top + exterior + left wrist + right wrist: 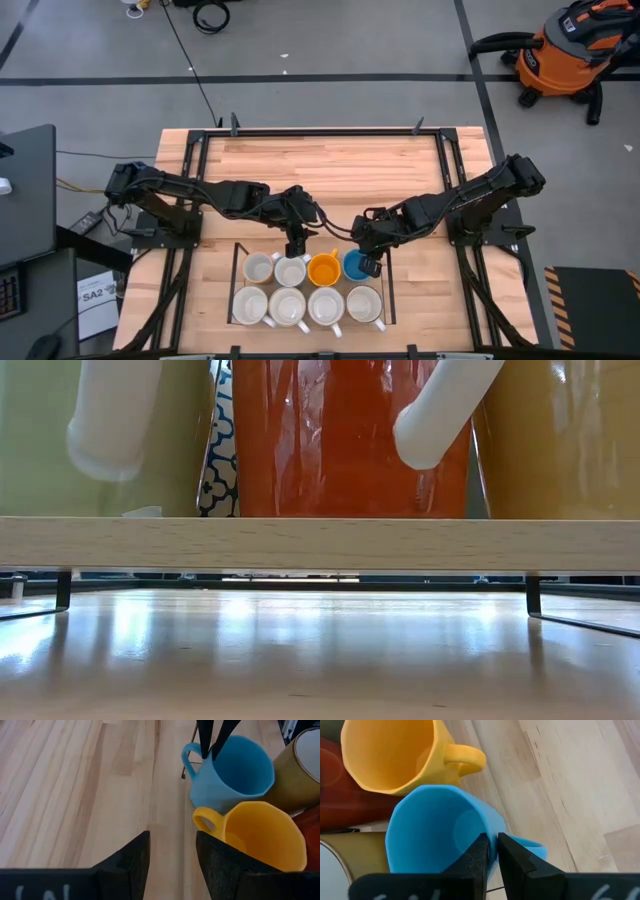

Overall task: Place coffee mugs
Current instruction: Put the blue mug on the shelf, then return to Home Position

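Eight coffee mugs (307, 288) stood upright in two rows of four inside a thin wire frame (236, 290) at the 6 o'clock edge of the desk (340, 160), so every place in the block looked filled. The blue mug (353, 264) sat at the 3 o'clock end of the far row, touching the orange-yellow mug (323, 268) at its 9 o'clock side. The right gripper (368, 266) was down on the blue mug, its jaws drawn to a narrow slit astride the wall beside the handle, one finger inside and one outside. The mug appeared to rest on the wood, so the task seemed almost done; what looked left was to let go and lift clear without tipping it against its neighbour. The left gripper (294, 247) hung just at 12 o'clock of the far row, its jaws well apart and holding nothing, only bare wood between them. The desk was pale plank wood in a black metal frame, bare beyond the mugs. Around it lay a grey floor (350, 50) crossed by dark tape lines, with an orange shop vacuum (570, 50) at 2 o'clock and a coiled black cable (210, 15) near 11 o'clock.
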Controlling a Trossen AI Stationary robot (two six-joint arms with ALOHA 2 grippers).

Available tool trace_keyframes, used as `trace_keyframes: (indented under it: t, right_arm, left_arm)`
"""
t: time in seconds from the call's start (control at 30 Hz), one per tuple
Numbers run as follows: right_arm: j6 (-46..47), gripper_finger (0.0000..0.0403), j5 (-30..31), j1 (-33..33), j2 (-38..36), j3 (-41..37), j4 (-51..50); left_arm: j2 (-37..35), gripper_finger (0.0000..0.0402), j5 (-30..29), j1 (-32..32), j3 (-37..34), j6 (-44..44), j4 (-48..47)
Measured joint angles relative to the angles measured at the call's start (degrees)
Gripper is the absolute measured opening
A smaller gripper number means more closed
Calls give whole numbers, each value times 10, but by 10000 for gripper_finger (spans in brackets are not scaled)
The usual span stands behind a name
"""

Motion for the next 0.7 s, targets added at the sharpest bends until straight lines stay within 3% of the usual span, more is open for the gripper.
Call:
trace_keyframes:
  t: [0.33, 0.7]
  right_arm:
    - [0, 51, 0, 0, 0, 0, 1]
    - [0, 118, 0, 0, 0, 0, 3]
  left_arm:
    - [0, 167, 0, 0, 0, 0, 0]
    - [0, 167, 0, 0, 0, 0, 0]
